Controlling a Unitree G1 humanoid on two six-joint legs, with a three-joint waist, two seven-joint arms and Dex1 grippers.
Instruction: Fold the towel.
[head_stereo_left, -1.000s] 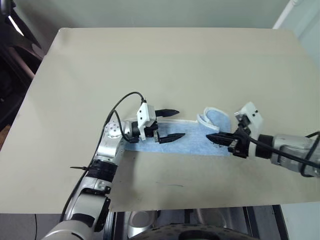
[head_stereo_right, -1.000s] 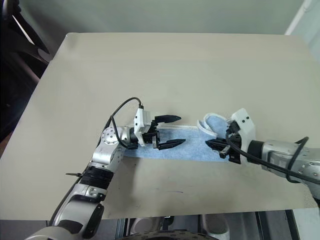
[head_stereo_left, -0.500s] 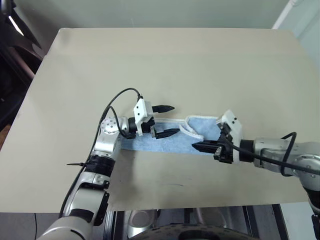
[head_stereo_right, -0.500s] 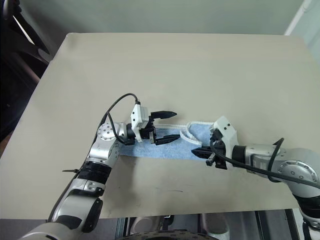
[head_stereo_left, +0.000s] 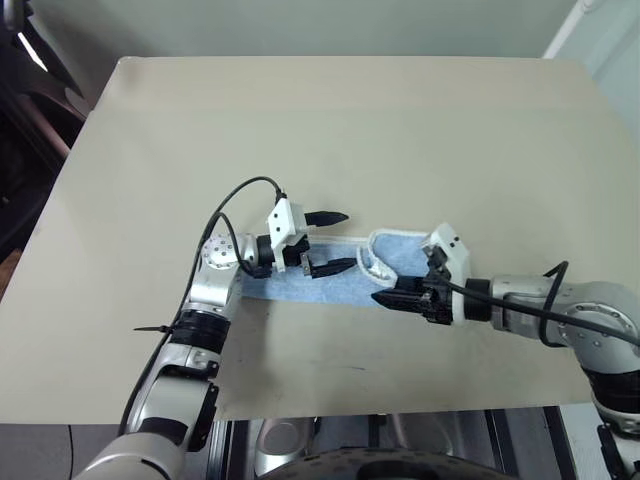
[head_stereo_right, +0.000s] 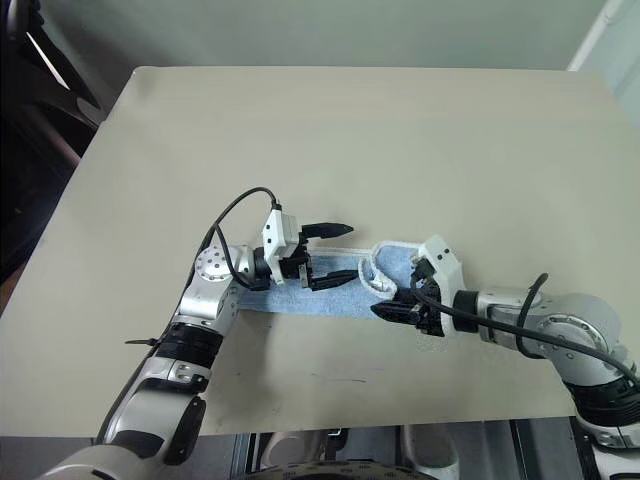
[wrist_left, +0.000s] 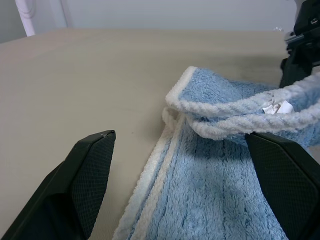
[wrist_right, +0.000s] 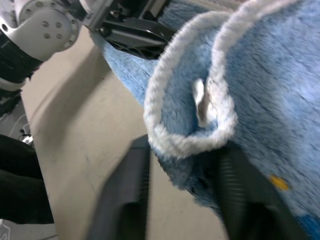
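A small light-blue terry cloth towel with cream-white stitched edging (head_stereo_left: 335, 283) lay as a long strip on the flat beige tabletop (head_stereo_left: 330, 130), slightly below the centre of the left eye frame. Its right end was folded back over itself into a raised, curled flap (head_stereo_left: 392, 256), and a small white loop (wrist_right: 200, 100) showed inside that curl in the right wrist view.

The left gripper (head_stereo_left: 334, 241), reaching in from the left of the frame, hovered over the left half of the strip with its two black fingers spread wide, one above the towel's far edge and one over the blue cloth.

The right gripper (head_stereo_left: 392, 299), coming in from the lower right, sat at the folded end; its fingers (wrist_right: 125, 200) stood parted either side of the curled hem, loosely around it rather than clamped.
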